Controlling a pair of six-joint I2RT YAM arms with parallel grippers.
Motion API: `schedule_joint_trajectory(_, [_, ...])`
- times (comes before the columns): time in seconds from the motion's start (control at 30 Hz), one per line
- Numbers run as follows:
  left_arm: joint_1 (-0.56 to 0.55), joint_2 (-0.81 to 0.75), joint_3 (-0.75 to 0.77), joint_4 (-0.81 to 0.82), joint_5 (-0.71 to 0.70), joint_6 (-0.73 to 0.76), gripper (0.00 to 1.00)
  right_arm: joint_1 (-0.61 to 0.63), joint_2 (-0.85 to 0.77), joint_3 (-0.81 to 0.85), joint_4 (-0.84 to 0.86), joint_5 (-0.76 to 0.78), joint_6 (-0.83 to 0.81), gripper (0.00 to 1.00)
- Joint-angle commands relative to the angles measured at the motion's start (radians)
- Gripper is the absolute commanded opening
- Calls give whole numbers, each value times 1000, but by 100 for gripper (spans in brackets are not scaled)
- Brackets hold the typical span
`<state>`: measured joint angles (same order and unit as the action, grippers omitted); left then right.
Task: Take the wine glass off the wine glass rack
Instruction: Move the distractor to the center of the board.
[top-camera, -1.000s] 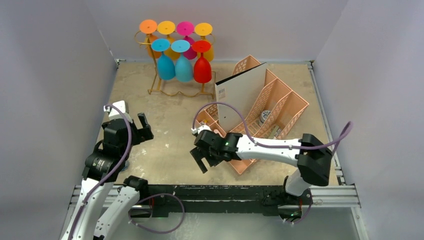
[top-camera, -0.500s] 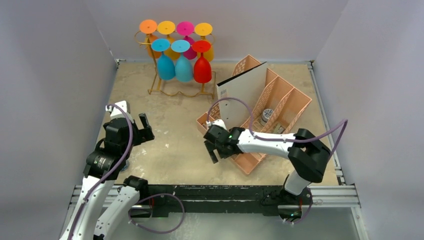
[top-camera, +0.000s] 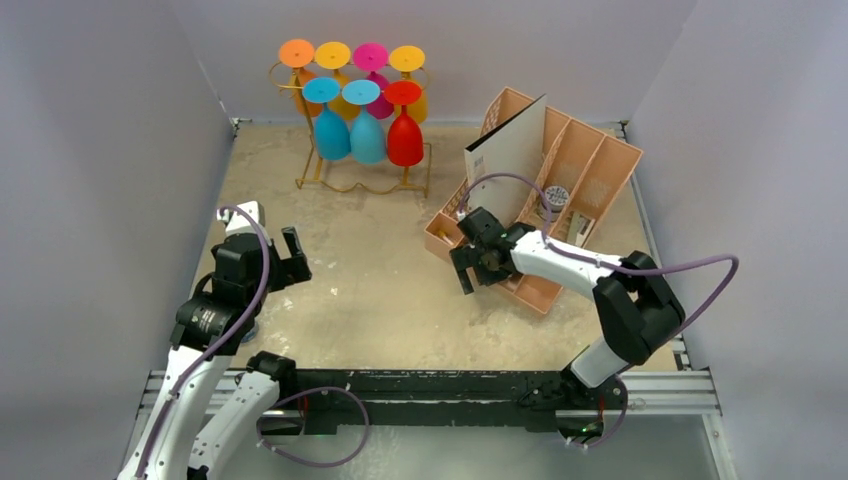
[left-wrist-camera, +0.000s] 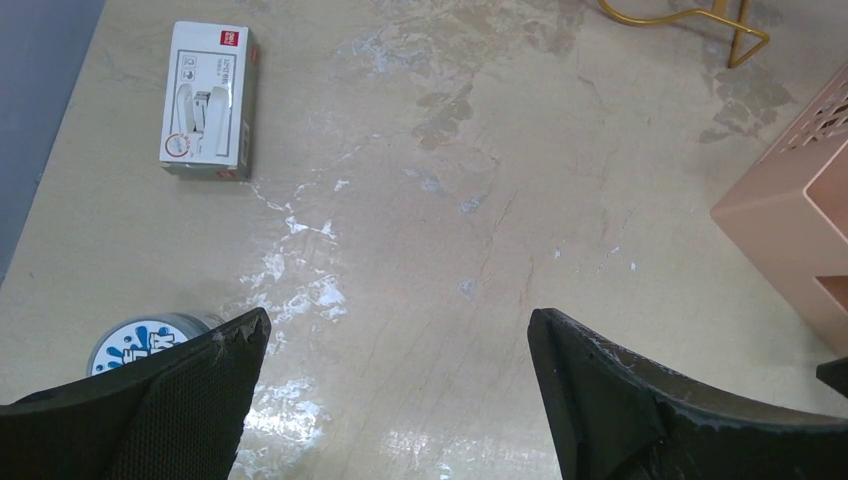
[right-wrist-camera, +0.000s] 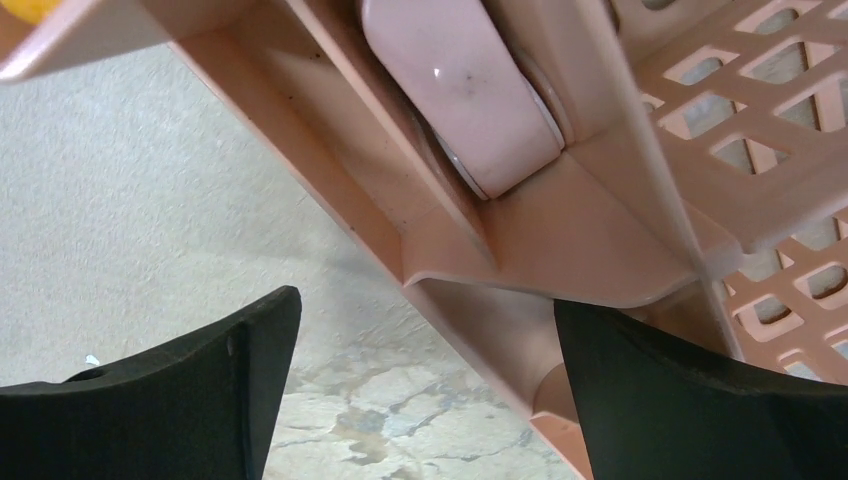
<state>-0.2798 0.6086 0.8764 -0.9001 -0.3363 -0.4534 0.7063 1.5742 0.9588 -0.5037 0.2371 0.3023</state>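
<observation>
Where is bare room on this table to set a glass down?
Widest bare patch: the table's middle, between the wine glass rack behind, the peach organiser to the right and the left gripper. Crowded: the right side, with the organiser and the right gripper close to it; by the left wall, a white box and a round tin.

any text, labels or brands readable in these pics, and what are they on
No text reads clearly.
White box: red logo and small print, too blurred to read.
Round tin: blue lettering, partly hidden, unreadable.
White board: small label near its edge, too small to read.
</observation>
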Motion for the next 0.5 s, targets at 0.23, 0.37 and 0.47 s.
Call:
schedule_joint_trajectory(0.23, [-1,15,-4,20,13,-2,100,-69,-195,8,-29,-337,-3,99])
schedule_joint_trajectory(0.37, [2,25,-4,22,18,1,100,-58,-305,-89,8,-434,55,99])
schedule_joint_trajectory(0.47, [5,31,-3,24,23,3,100,-38,-333,-167,27,-436,110,99])
